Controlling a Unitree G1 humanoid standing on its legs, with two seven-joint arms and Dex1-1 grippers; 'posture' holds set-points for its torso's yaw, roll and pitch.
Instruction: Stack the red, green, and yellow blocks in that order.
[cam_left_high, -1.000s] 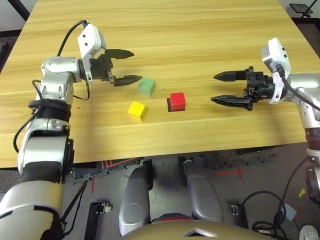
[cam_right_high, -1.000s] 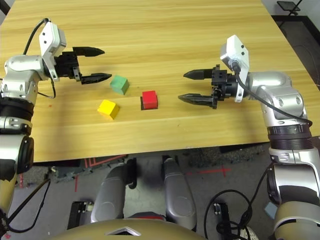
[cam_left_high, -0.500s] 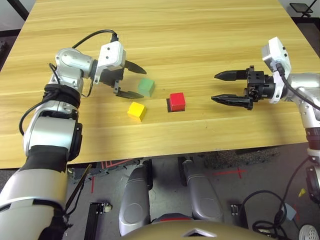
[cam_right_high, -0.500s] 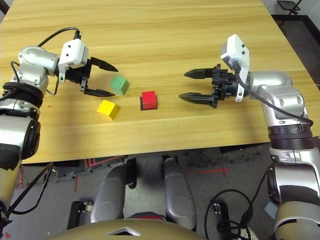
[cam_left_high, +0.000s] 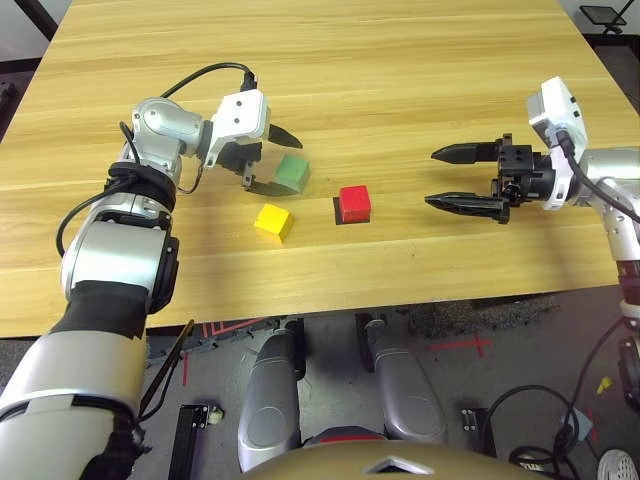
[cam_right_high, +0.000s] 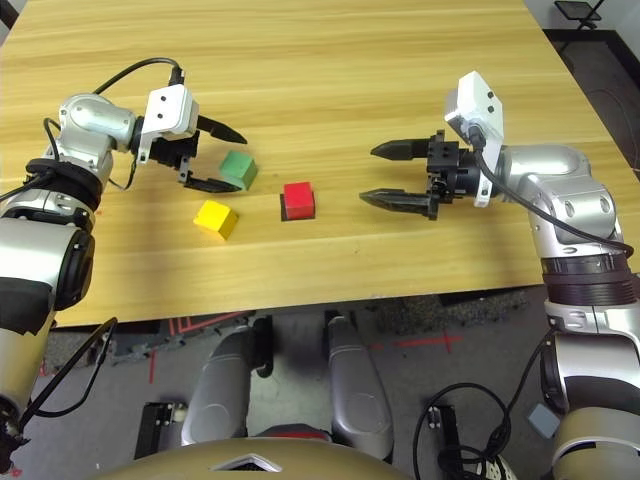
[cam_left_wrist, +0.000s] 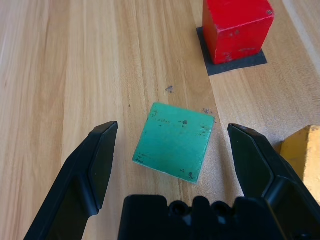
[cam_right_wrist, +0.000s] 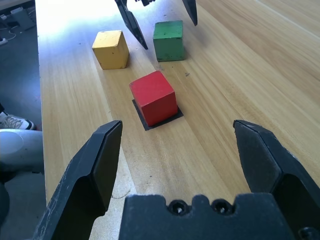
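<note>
Left pincer (cam_left_high: 268, 160) spread wide around green block (cam_left_high: 292, 174) — no contact, fingers either side. Red block (cam_left_high: 354, 203) seated on black square patch (cam_left_wrist: 233, 61) (mid-surface), yellow block (cam_left_high: 273, 220) near it toward the robot's left, all three resting apart on wooden surface (cam_left_high: 400, 90). Right pincer (cam_left_high: 462, 180) spread — empty, well right of red block.
</note>
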